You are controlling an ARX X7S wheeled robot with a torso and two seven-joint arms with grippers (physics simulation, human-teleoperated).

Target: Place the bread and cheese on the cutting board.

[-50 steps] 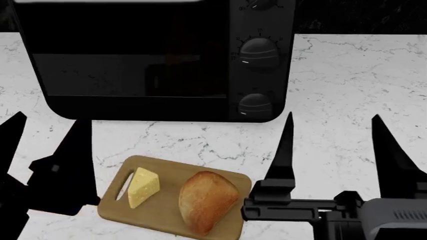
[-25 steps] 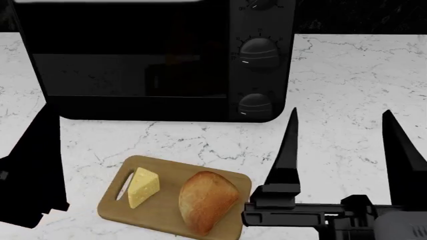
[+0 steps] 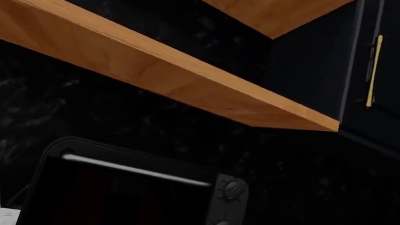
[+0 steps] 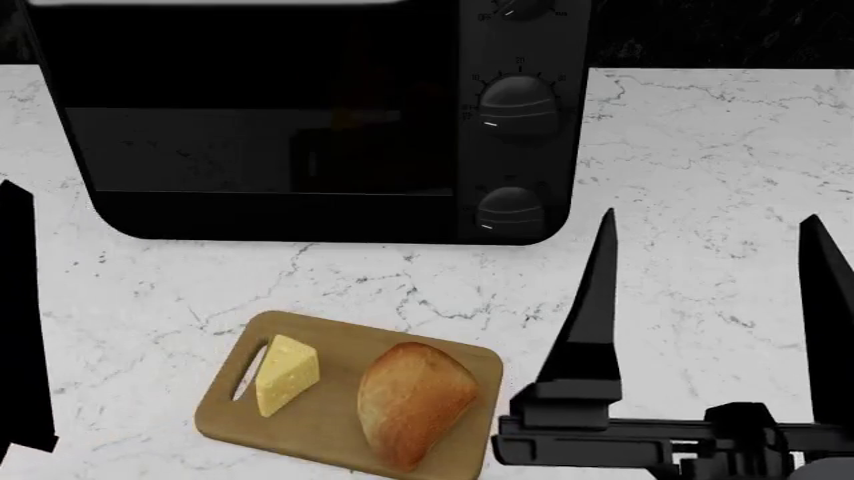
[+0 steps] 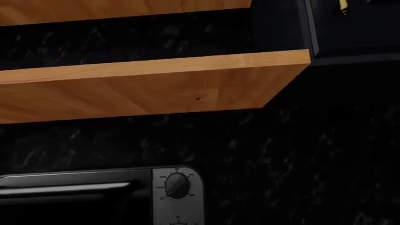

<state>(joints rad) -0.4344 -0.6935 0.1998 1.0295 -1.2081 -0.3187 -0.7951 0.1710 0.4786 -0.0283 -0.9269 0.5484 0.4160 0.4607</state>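
**Wooden board already carries both foods**

Light-brown wood is what the task comes down to now: the cutting board (image 4: 334,425) lies on the white marbled counter (image 4: 694,150), in front of the black toaster oven (image 4: 307,120), and both foods rest on it. The cheese (image 4: 286,374), a small pale yellow wedge, sits near the end with the slot handle. The bread (image 4: 415,402), a golden-brown crusty loaf, lies beside it toward the other end, close to the cheese but apart from it, with its lower end reaching near the edge of the board.

I judge that the placing step is finished and the moment belongs to the withdrawal of the arms. The right gripper (image 4: 714,310) stands beside the board on its right side, the two black fingers pointing upward and wide apart, with nothing between them. Of the left gripper (image 4: 20,320) only a dark part shows at the left edge of the head view, so I cannot tell whether its fingers are apart or together. The next move probably asks only that both arms stay away from the board, so that the loaf is not pushed off the edge.

The room is a kitchen. Both wrist views look upward and show a wooden shelf (image 5: 150,79) on a dark stone-like wall above the oven. In the left wrist view a dark cabinet door with a brass handle (image 3: 374,70) hangs next to the shelf. The oven has round knobs (image 4: 518,100) on its right side.
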